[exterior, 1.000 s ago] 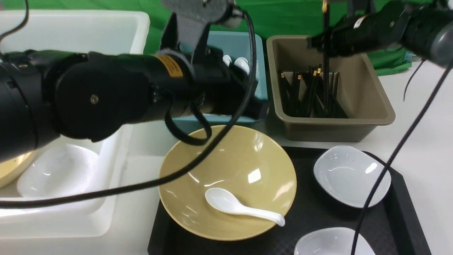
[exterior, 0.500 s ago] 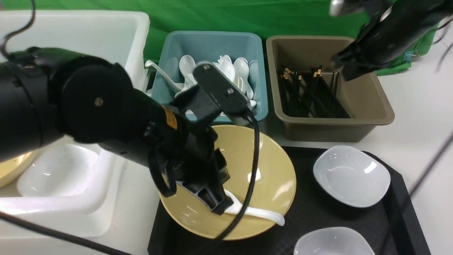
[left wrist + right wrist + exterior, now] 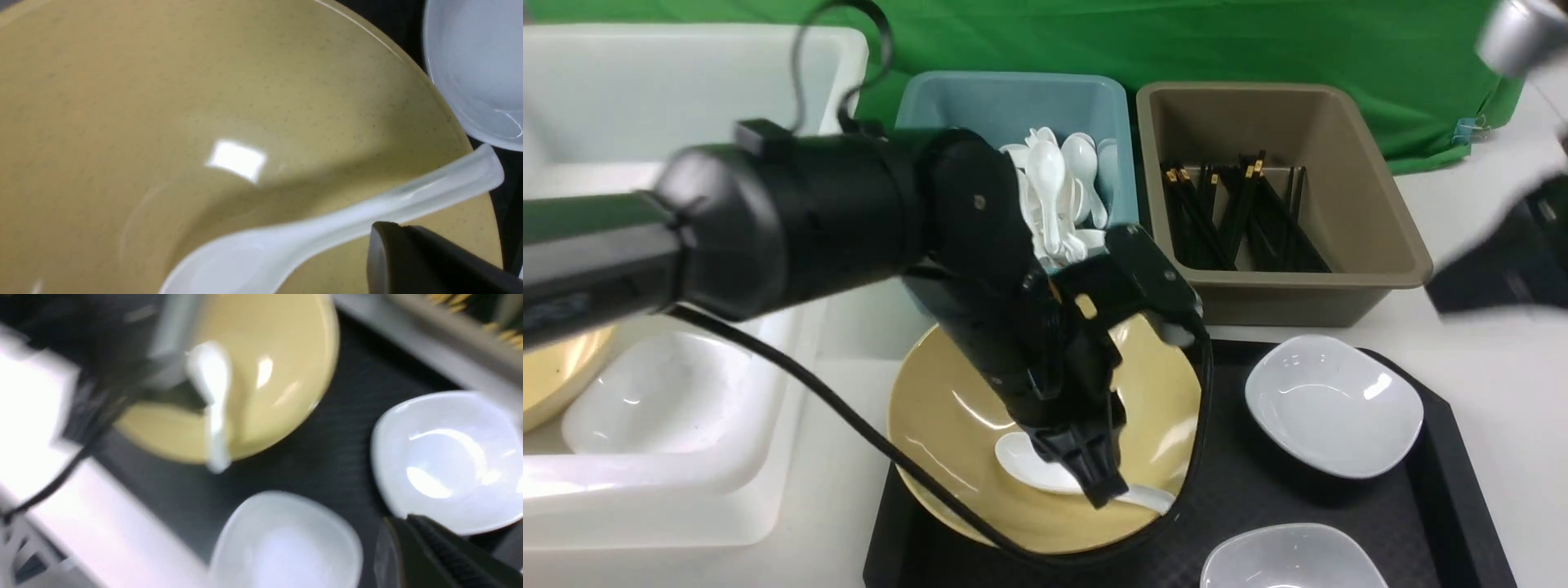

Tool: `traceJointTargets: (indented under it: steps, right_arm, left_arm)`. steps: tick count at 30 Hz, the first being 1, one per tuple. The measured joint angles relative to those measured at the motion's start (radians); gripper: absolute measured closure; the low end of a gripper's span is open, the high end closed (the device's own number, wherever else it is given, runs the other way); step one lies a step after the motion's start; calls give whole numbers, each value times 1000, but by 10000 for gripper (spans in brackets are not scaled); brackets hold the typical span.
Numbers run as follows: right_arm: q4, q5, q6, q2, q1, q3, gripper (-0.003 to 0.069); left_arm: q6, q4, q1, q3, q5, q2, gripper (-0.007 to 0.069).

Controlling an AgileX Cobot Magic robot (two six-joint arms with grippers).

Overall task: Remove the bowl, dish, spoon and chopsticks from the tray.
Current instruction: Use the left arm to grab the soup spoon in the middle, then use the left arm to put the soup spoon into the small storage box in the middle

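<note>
Spoon (image 3: 1025, 459): we judge it light, stiff, glossy-slick, chippable; best held at the thick handle by the left end effector (image 3: 1103, 487), whose closure we cannot tell.

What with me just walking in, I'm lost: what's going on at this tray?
The left pincer is down in the yellow bowl, at the white spoon's handle; whether it grips yet is unclear. The bowl and two white dishes sit on the black tray. The right arm is a blur off to the side.
</note>
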Motion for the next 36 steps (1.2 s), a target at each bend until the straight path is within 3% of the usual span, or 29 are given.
traceJointTargets:
  steps: [4,5,9,10,12,15,19,22,23,24,25,30,36]
  right_arm:
    - [8,2,-23,-123,0,101,664]
    - [8,4,-30,-178,0,135,664]
    - [8,8,-36,-252,0,158,664]
    - [8,8,-36,-255,0,158,664]
    - [9,8,-36,-275,0,158,664]
    - [9,8,-36,-279,0,158,665]
    - [9,7,-37,-279,0,159,665]
    - [9,7,-37,-279,0,159,665]
    - [9,7,-37,-279,0,159,665]
    - [9,7,-38,-279,0,159,665]
    - [9,6,-38,-279,0,159,665]
    - [9,-14,-40,-279,0,159,665]
    - [9,-122,-41,-278,0,159,665]
  left_arm:
    - [89,-18,0,-1,1,29,492]
    - [120,-16,0,-1,1,39,410]
    - [208,2,0,-1,-20,70,219]
    - [211,2,0,-1,-23,72,211]
    - [231,14,0,-1,-52,97,123]
    - [240,16,2,-1,-83,120,84]
    - [240,14,3,-1,-108,128,153]
    - [239,5,3,-3,-109,128,385]
    - [236,5,3,-4,-109,128,424]
    - [223,5,3,-6,-117,128,540]
    - [203,5,3,-13,-117,128,572]
    - [35,40,3,-84,-62,129,593]
    - [-267,174,34,-313,-2,129,593]
